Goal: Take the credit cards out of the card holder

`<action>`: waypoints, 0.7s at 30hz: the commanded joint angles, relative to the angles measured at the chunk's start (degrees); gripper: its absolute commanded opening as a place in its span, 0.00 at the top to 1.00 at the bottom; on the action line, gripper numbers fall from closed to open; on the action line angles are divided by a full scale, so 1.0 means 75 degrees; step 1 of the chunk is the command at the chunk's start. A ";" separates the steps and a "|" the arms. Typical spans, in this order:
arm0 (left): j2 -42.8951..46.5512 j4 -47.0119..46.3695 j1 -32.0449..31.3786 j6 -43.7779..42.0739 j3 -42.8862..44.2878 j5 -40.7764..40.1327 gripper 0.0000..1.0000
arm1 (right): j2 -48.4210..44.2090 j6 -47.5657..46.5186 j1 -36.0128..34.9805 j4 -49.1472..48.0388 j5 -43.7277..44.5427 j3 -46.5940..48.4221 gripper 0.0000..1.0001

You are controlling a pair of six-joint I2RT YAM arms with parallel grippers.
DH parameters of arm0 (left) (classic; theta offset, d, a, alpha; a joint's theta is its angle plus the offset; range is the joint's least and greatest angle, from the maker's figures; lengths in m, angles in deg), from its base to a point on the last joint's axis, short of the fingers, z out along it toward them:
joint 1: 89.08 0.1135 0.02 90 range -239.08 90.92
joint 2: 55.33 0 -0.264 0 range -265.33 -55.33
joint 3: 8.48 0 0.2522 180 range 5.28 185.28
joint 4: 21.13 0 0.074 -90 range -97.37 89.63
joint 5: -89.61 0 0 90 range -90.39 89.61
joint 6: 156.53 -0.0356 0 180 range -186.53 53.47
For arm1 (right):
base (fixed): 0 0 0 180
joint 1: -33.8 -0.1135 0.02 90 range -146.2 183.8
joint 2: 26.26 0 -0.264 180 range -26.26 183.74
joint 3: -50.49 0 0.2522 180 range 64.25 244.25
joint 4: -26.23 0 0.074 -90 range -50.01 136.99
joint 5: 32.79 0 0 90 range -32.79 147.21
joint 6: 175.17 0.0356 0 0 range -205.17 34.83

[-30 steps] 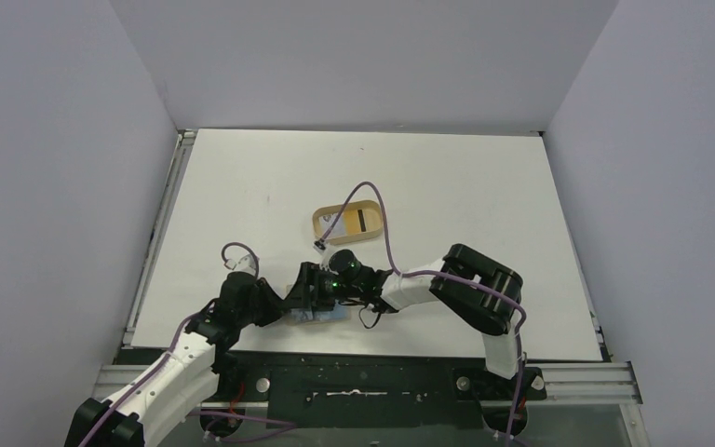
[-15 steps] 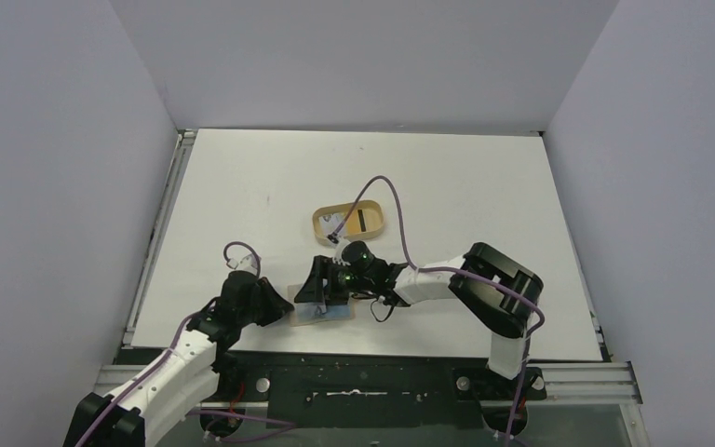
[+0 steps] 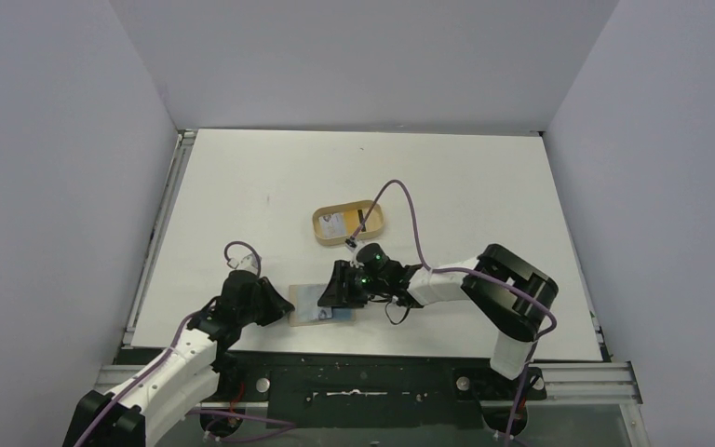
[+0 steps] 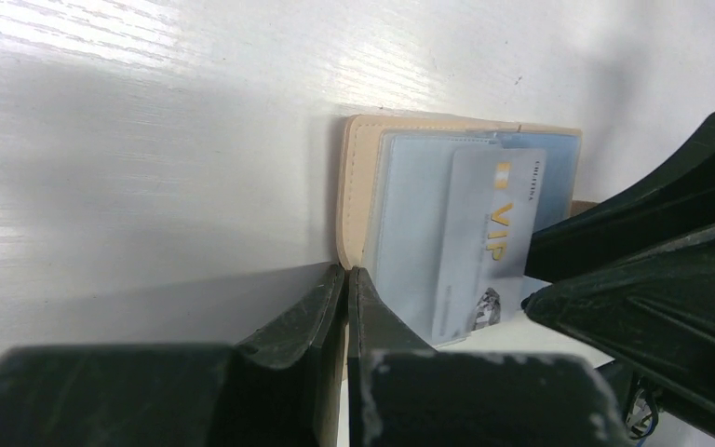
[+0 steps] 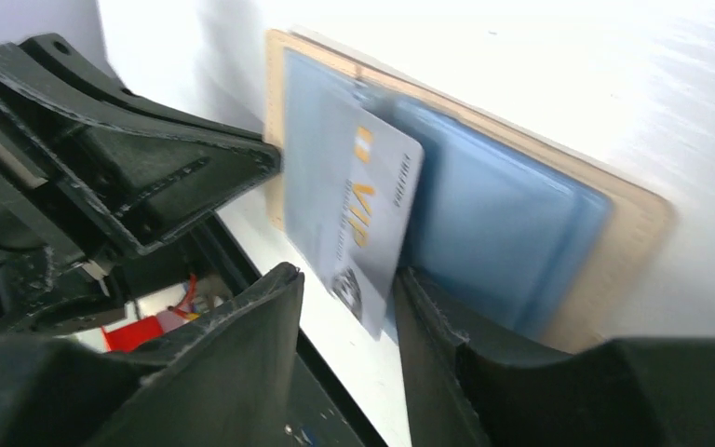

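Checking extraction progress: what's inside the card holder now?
The open card holder holds stacked pale blue layers and one silver VIP card sticking partway out, between the fingers of the right gripper. Whether more cards sit beneath those layers is hidden.

The tan card holder (image 4: 355,177) lies open and flat, pale blue inside facing up, touching the left gripper's (image 4: 346,271) closed tips, and a silvery credit card (image 5: 365,209) with gold VIP lettering juts askew from it, its free end between the right gripper's (image 5: 346,279) parted fingers.
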 commanded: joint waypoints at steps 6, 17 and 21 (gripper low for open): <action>-0.0259 0.0363 -0.0048 -0.0156 0.0079 -0.0113 1.00 | -0.0600 -0.0675 0.0338 0.1020 0.0470 -0.0363 0.77; -0.0213 0.0386 -0.0048 -0.0173 0.0067 -0.0096 1.00 | -0.0102 -0.0675 0.0263 0.1374 0.0371 0.0210 0.42; -0.0243 0.0379 -0.0058 -0.0195 0.0079 -0.0085 1.00 | 0.0154 -0.0695 0.0108 0.1825 0.0442 0.0593 0.41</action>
